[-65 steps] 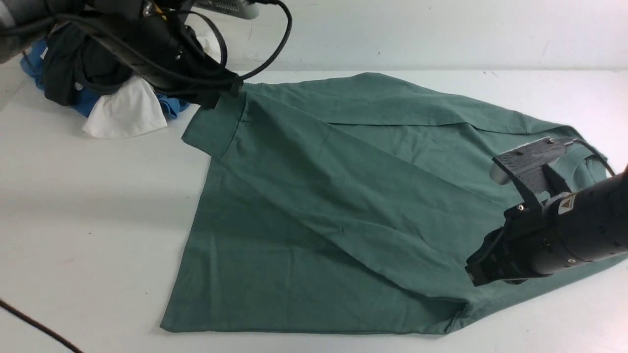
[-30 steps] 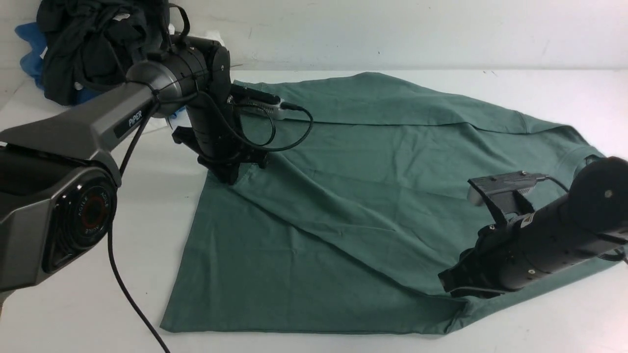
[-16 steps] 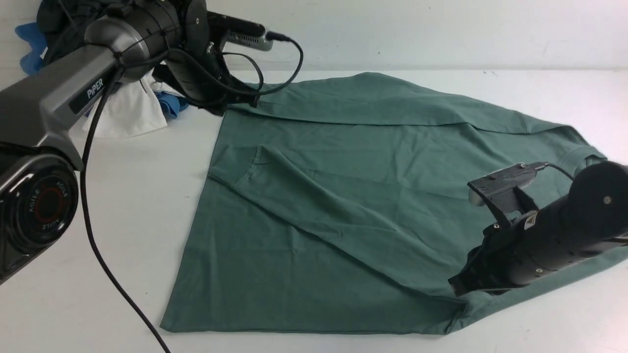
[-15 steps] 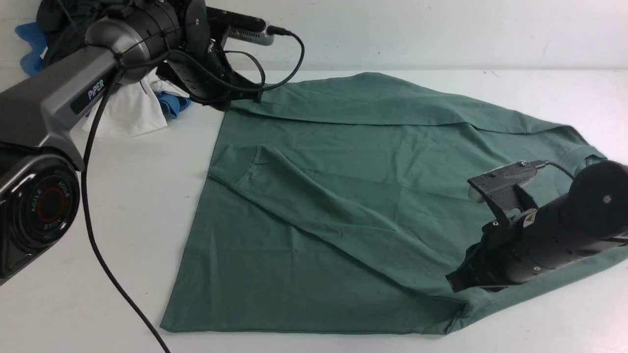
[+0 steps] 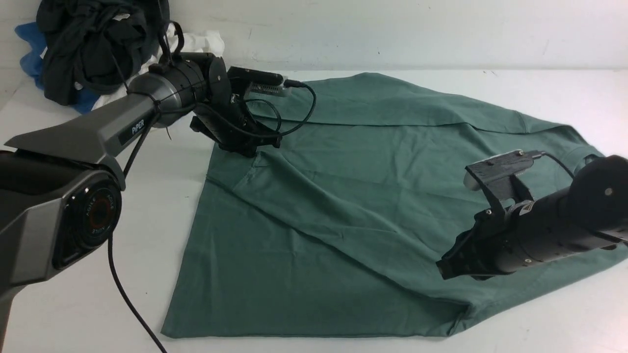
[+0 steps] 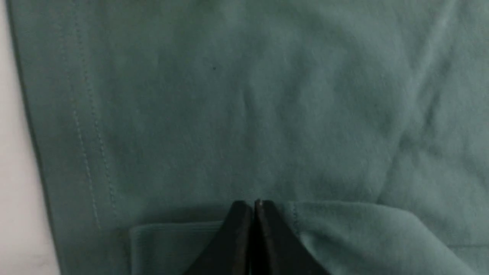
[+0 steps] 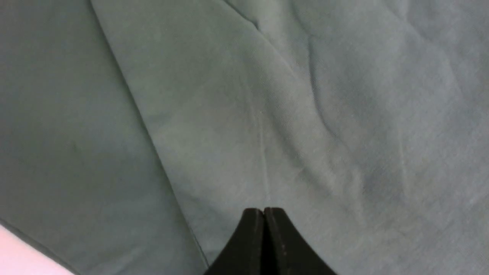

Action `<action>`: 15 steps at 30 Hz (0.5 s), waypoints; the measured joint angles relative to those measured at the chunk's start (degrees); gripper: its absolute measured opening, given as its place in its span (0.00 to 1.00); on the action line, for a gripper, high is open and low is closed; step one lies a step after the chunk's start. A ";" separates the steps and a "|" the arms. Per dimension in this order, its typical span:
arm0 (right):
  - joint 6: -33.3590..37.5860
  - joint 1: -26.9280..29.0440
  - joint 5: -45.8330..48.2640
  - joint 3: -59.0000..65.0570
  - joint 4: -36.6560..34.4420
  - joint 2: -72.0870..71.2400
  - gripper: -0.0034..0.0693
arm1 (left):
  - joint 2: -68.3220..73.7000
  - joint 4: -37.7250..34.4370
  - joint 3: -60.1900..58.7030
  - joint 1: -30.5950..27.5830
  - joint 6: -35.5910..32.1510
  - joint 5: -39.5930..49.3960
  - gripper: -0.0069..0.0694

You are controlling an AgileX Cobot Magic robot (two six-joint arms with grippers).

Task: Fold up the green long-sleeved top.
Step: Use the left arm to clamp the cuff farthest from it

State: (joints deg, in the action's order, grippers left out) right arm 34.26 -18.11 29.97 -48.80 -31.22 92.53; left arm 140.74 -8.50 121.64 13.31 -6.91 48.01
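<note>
Sage-green cotton, the long-sleeved top (image 5: 343, 211) lies spread on the white table (image 5: 98, 294), with one cuffed sleeve (image 5: 314, 196) laid slantwise across its body. We judge the main risk to be dragging. Closed tips sliding over loose cloth could bunch the sleeve, roll its cuff (image 6: 172, 244) under, or skew the fold line, and a pinch from above could take both layers at once. The left gripper (image 5: 248, 149) has its jaws pressed together, tips at the cuff edge, and we see no cloth between them. The right gripper (image 5: 441, 268) is likewise clenched and empty, low over the sleeve's other end. We cannot confirm contact there.
</note>
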 joint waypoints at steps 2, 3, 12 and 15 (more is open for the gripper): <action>0.00 0.00 0.00 0.00 -0.79 0.13 0.03 | -0.19 1.61 0.18 -0.05 -0.84 2.86 0.09; 0.00 0.00 0.00 0.00 -1.15 0.58 0.03 | -0.32 2.42 0.24 -0.05 -1.12 4.24 0.09; 0.10 0.00 5.06 -0.35 -4.74 7.47 0.03 | -1.69 6.05 -0.04 -0.35 -2.40 7.16 0.09; 0.21 0.00 6.44 -0.52 -5.44 7.58 0.03 | -2.74 6.12 -0.03 -2.25 0.31 3.66 0.09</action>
State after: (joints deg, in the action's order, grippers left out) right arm 34.47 -18.11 36.41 -49.32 -36.66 100.12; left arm 138.00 -2.38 121.61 11.05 -6.60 51.66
